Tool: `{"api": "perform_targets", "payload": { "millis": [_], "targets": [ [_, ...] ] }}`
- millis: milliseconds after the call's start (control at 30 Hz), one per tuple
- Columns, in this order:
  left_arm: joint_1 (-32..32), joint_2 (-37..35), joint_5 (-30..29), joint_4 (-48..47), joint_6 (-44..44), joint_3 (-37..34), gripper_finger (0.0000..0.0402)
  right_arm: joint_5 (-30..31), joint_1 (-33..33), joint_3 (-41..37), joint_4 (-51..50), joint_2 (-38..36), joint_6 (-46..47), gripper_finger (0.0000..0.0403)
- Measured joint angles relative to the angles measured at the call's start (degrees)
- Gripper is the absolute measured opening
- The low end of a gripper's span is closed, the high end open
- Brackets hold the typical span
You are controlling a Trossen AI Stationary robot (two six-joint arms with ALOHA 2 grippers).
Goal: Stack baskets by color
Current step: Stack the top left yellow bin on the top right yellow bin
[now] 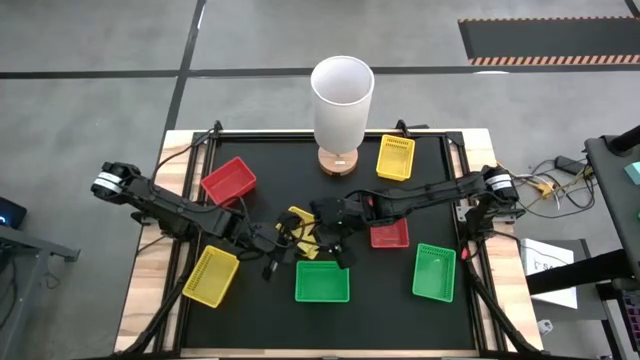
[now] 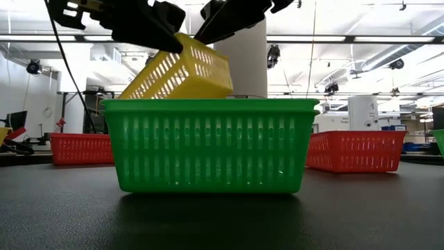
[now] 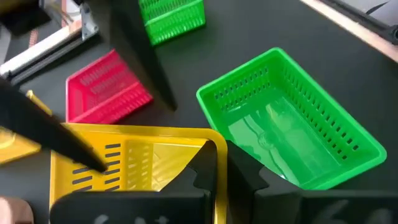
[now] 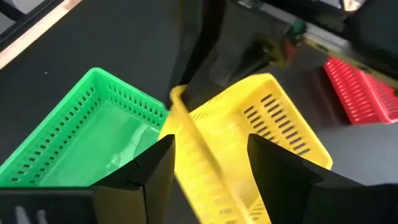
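In the middle of the table a yellow basket (image 1: 298, 222) hangs tilted, with my left gripper (image 3: 222, 165) shut on it. My right gripper (image 4: 211, 155) is open. Its fingers stand on either side of one wall (image 4: 193, 158) of that basket, and I cannot tell whether they touch it. A green basket (image 1: 322, 281) sits flat on the mat just nearer than them. Resting flat elsewhere are another green basket (image 1: 434, 271), two red ones (image 1: 228, 181) (image 1: 389, 234) and two more yellow ones (image 1: 211, 275) (image 1: 395, 157). My left gripper pinches a wall of the yellow basket just past a corner of the rim (image 3: 219, 149), one finger (image 3: 202, 180) inside and one outside. It comes slanting down from the table's left. The basket (image 2: 187, 73) is tilted and raised; its lowest part is hidden behind the green basket.
A tall white cylinder (image 1: 342, 95) on a wooden base stands at the far middle of the mat. The black mat sits in a wooden table frame (image 1: 150, 260). Cables run along both sides.
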Motion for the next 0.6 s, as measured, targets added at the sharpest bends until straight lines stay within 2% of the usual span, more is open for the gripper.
{"api": "perform_targets", "payload": {
  "millis": [400,600],
  "targets": [
    [0.0,0.0,-0.4,4.0,6.1,0.0,0.0,-3.0,-0.5,-0.1,-1.1,0.5,-0.1,0.0164],
    [0.0,0.0,-0.5,4.1,6.2,0.0,0.0,-3.2,-0.5,-0.2,-1.5,0.5,-1.6,0.0108]
  ]
}}
